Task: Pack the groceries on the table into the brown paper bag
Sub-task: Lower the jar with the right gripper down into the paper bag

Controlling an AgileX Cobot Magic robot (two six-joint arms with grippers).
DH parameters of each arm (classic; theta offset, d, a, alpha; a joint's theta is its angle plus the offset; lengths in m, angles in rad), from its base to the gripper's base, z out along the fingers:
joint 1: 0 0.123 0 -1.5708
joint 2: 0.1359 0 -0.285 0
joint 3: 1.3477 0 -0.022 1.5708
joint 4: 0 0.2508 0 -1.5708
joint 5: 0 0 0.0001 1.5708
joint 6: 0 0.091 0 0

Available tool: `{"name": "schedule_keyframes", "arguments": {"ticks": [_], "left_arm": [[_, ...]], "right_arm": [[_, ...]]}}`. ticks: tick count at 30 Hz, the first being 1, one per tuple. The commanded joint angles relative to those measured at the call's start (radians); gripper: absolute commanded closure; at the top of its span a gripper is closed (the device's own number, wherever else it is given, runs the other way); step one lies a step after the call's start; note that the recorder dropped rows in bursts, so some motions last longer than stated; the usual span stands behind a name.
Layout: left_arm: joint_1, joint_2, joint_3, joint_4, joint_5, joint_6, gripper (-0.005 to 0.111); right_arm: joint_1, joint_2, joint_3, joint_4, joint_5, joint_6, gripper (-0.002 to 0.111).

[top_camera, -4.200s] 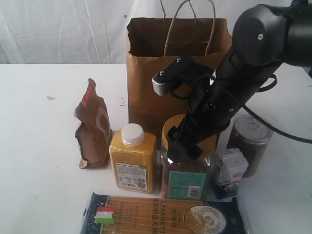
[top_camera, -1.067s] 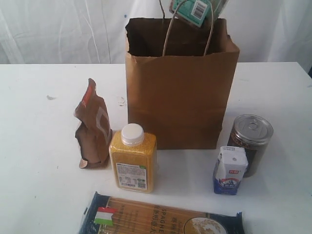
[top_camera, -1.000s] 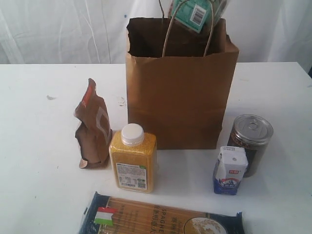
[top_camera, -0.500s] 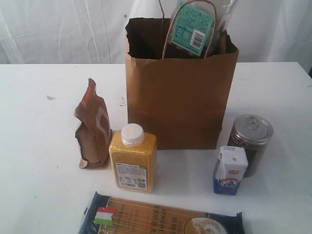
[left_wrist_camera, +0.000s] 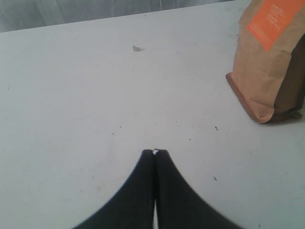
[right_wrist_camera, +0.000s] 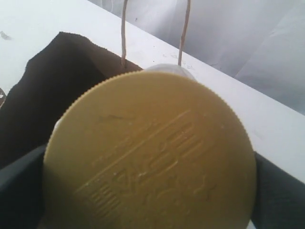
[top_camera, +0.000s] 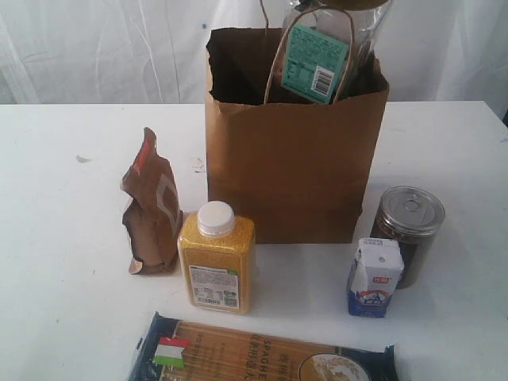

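Note:
The tan-lidded clear jar [top_camera: 319, 62] with a green label hangs upright in the mouth of the brown paper bag [top_camera: 294, 159], behind its handles. Its tan lid [right_wrist_camera: 152, 143] fills the right wrist view, and my right gripper [right_wrist_camera: 150, 191] is shut on it, with a dark finger at each side. Neither gripper shows in the exterior view. My left gripper [left_wrist_camera: 155, 152] is shut and empty above the table [left_wrist_camera: 95, 95], with the brown pouch [left_wrist_camera: 269, 62] off to one side of it.
In front of the bag stand the brown pouch [top_camera: 152, 208], the yellow bottle [top_camera: 216, 262], the white-blue carton [top_camera: 375, 278] and the silver-lidded dark jar [top_camera: 407, 230]. The spaghetti pack [top_camera: 262, 353] lies flat at the near edge.
The jar has been lifted from the table in front of the bag into its mouth. The spaghetti pack and the white-blue carton have shifted a little; the left gripper has not moved.

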Motion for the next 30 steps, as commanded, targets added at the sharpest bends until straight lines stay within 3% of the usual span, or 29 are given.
{"name": "schedule_keyframes", "arguments": {"ticks": [1,14,30], "left_arm": [[-0.006,-0.004,0.003,-0.004,-0.007,-0.001,0.107],[-0.006,-0.004,0.003,-0.004,-0.007,-0.001,0.107],[-0.006,-0.004,0.003,-0.004,-0.007,-0.001,0.107]], "right_arm": [[-0.003,-0.01,0.001,-0.006,-0.035,-0.016,0.108],[-0.077,-0.01,0.001,0.028,-0.031,0.102,0.108],[-0.081,0.066,0.0,0.168,-0.029,0.064,0.108]]}}
